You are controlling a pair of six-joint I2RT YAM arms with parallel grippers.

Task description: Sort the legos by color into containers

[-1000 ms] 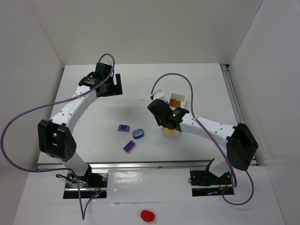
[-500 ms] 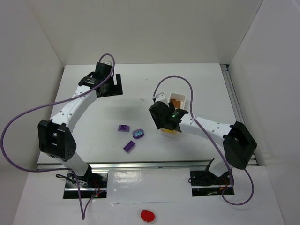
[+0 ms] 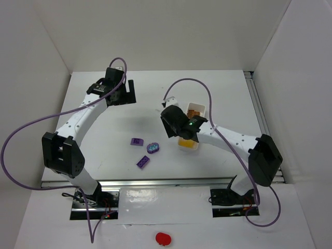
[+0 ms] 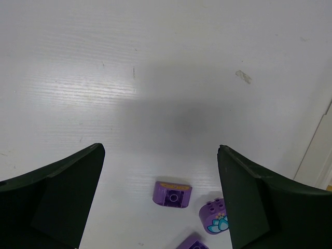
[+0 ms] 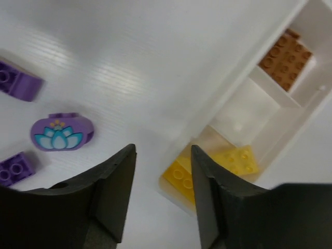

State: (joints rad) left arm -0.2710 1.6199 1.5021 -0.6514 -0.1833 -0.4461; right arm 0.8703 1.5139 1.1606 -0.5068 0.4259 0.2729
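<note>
Three purple legos lie loose on the table: a flat brick [image 3: 137,141], a rounded purple-blue piece with a lotus print [image 3: 153,148] and another brick [image 3: 143,162]. The white tray [image 3: 202,108] holds brown bricks [image 3: 193,113] in its far compartment and yellow bricks [image 3: 188,143] in its near one. My right gripper [image 3: 173,123] hovers just left of the tray. In the right wrist view that gripper [image 5: 163,155] is narrowly open and holds nothing, with a yellow brick [image 5: 185,176] beyond its right finger. My left gripper [image 3: 122,94] is wide open at the far left.
A red rounded blob [image 3: 163,238] lies on the near ledge in front of the arm bases. White walls close in the table on three sides. The left wrist view shows a purple brick [image 4: 173,193] and the lotus piece [image 4: 213,215] ahead of its fingers.
My right gripper has moved slightly to the left, uncovering more of the yellow bricks in the tray's near compartment. The left arm and the purple pieces have not moved.
</note>
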